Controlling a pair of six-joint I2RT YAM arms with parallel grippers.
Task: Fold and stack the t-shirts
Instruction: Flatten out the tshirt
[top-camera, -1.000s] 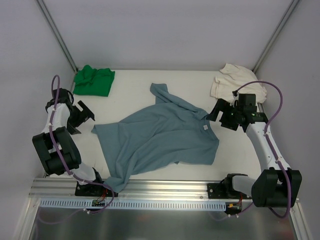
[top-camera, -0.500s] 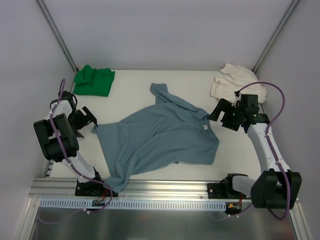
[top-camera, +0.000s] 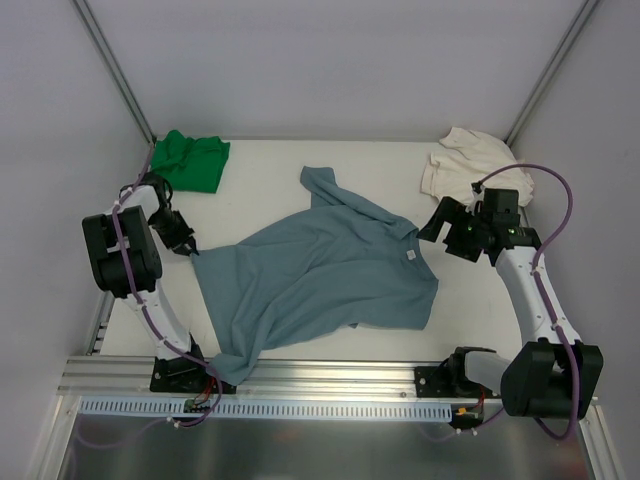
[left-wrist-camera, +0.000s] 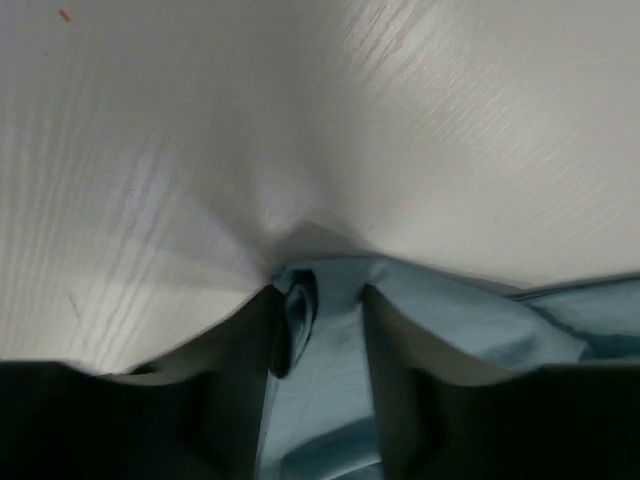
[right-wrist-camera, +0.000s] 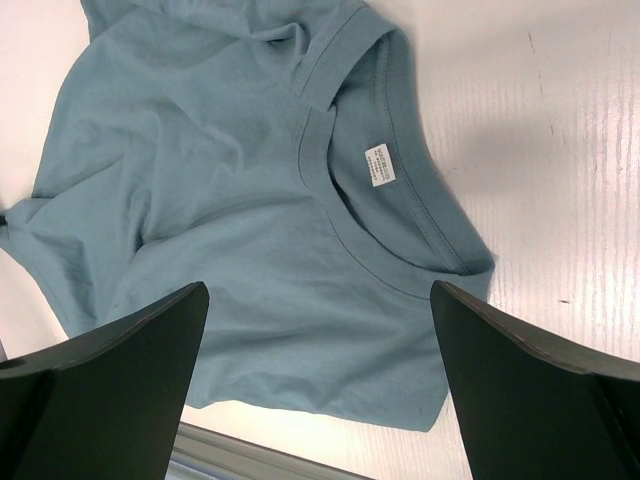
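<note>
A dusty blue-grey t-shirt (top-camera: 320, 280) is seen spread, rumpled and askew, across the middle of the white bench (top-camera: 270, 190). Its small white neck tag (right-wrist-camera: 377, 165) is turned up inside the ribbed collar. One sleeve is thrown out toward the far side, and one corner is draped over the near edge against the ribbed metal rail (top-camera: 330, 375).

A bright green t-shirt (top-camera: 188, 160) is bunched in the far left corner. A cream-white t-shirt (top-camera: 470, 160) is heaped in the far right corner, just behind the right arm. Both are kept well apart from the blue-grey one.

The left pincer (left-wrist-camera: 317, 292) is pressed low to the bench at the shirt's left edge. A rolled hem of the soft cloth is caught between its narrowed fingers (left-wrist-camera: 240, 360). A gap is left between them, and whether the cloth is actually clamped cannot be told.

The right pincer (right-wrist-camera: 318, 290) is held above the collar end with its dark fingers spread wide, and nothing is gripped.

Purple cables (top-camera: 560, 200) are looped along both arms. The bench's surface is shown finely grained and faintly glossy in the wrist views. The enclosure is bounded by pale walls with slanted metal posts.
</note>
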